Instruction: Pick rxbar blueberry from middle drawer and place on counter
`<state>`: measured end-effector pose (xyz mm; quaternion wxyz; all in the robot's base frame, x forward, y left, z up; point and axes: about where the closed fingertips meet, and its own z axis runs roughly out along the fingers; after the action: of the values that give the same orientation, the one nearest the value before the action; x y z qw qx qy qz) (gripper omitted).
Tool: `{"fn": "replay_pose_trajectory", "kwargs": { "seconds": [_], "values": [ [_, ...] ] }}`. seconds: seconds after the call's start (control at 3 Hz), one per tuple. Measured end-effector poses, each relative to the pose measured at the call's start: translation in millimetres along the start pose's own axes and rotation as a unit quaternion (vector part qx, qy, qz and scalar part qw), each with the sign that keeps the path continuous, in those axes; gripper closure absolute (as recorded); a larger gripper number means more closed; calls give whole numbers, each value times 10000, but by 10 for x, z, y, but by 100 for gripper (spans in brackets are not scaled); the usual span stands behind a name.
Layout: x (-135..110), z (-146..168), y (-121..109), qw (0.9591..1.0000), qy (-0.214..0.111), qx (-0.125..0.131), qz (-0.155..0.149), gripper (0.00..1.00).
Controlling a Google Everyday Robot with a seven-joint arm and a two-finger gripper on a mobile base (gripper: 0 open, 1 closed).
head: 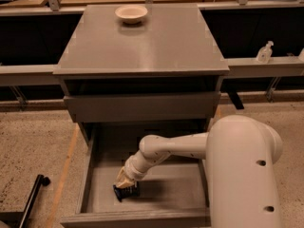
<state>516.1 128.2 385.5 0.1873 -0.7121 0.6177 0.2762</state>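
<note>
The middle drawer (190,189) is pulled open below the counter (147,42). The rxbar blueberry (127,192), a small dark bar, is held in my gripper's fingers near the drawer floor at the front left. My gripper (124,181) reaches down into the drawer from the white arm on the right and holds the bar, with its cream fingers (121,178) covering the bar's top. Most of the bar shows beneath them.
A cream round bowl (131,13) stands at the back of the counter. A shallower drawer front (142,106) sits just above the open drawer. Grey ledges run left and right; a small bottle (264,52) stands on the right one. A black pole (33,194) lies on the floor at the left.
</note>
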Motion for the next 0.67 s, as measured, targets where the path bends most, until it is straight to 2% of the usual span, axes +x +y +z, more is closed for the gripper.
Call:
{"fn": "replay_pose_trajectory", "kwargs": {
  "seconds": [0.33, 0.67],
  "values": [
    [-417, -112, 122, 9986, -5, 112, -523, 100],
    [-760, -234, 275, 9948, -43, 228, -990, 100]
  ]
}}
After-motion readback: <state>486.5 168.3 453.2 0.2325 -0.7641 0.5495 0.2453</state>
